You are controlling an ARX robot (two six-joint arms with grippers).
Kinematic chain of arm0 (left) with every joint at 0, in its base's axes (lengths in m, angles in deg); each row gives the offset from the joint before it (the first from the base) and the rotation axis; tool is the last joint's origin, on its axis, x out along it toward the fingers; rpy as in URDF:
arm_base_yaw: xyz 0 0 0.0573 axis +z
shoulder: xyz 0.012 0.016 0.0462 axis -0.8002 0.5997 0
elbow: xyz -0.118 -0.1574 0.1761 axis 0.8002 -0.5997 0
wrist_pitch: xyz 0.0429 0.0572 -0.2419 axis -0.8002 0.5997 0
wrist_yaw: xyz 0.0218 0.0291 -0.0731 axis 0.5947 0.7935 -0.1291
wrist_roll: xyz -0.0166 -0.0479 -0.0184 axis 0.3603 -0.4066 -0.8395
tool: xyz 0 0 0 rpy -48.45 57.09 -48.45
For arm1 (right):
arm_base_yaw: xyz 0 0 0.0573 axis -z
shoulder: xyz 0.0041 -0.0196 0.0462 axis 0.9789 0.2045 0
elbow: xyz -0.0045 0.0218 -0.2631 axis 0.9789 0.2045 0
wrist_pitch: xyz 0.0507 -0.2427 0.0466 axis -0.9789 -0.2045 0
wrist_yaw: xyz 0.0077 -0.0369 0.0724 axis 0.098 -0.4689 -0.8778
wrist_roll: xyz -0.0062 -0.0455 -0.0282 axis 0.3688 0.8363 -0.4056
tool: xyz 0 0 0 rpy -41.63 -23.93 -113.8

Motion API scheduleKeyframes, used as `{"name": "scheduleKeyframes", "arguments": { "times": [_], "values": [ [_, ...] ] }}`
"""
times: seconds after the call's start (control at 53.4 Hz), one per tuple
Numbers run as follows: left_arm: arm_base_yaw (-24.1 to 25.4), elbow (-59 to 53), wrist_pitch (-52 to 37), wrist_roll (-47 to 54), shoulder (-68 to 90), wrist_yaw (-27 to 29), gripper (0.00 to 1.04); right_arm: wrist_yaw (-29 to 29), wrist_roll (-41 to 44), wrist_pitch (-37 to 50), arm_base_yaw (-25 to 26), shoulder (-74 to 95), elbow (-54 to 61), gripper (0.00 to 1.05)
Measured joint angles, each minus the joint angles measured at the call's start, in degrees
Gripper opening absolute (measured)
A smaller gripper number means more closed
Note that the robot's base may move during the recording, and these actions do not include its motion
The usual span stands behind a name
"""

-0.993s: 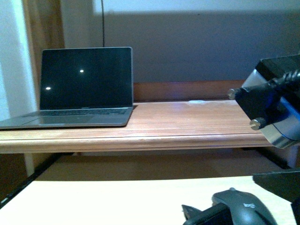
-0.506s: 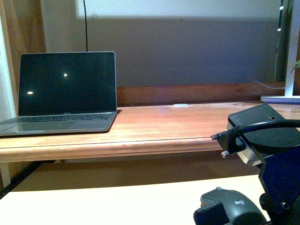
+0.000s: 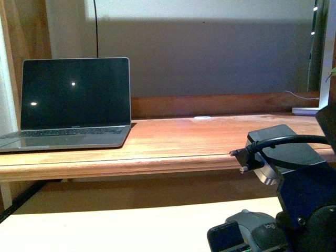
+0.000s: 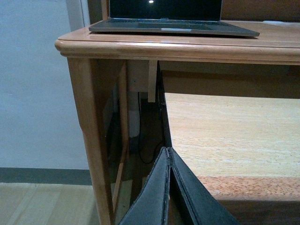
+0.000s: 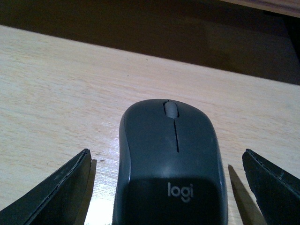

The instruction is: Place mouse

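Note:
The dark grey mouse point(image 5: 171, 159) with a pale "logi" logo lies flat on the pale lower desk surface point(image 5: 56, 93). It also shows at the bottom right of the front view point(image 3: 257, 227). My right gripper point(image 5: 166, 183) is open, its two black fingers point(image 5: 56, 192) standing apart on either side of the mouse without touching it. In the front view the right arm point(image 3: 302, 194) hangs over the mouse. My left gripper point(image 4: 168, 154) is shut and empty, out past the left corner of the lower desk surface point(image 4: 234, 136).
An open laptop point(image 3: 73, 100) with a dark screen sits at the left on the raised wooden shelf point(image 3: 173, 142). A white lamp base point(image 3: 307, 110) stands at the shelf's far right. The shelf's wooden leg point(image 4: 89, 136) is close beside my left gripper.
The front view swung right a second ago, then held. My right arm has come down and slightly left over the mouse. The mouse has not moved.

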Motion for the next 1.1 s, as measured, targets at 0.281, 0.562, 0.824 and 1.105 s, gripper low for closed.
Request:
{"name": "scheduleKeyframes", "arguments": {
  "times": [0.281, 0.562, 0.824, 1.105],
  "values": [
    [0.00, 0.00, 0.00, 0.00, 0.00, 0.00, 0.03, -3.21, 0.74, -0.39, 1.81, 3.50, -2.08, 0.97],
    [0.00, 0.00, 0.00, 0.00, 0.00, 0.00, 0.19, -3.58, -0.87, -4.26, 4.42, -1.68, -1.44, 0.56],
    [0.00, 0.00, 0.00, 0.00, 0.00, 0.00, 0.53, -3.50, -3.28, -10.51, 4.87, -9.51, -8.37, 0.55],
    [0.00, 0.00, 0.00, 0.13, 0.00, 0.00, 0.98, 1.11, -5.22, -11.56, 0.24, 5.07, -32.54, 0.55]
  ]
}}
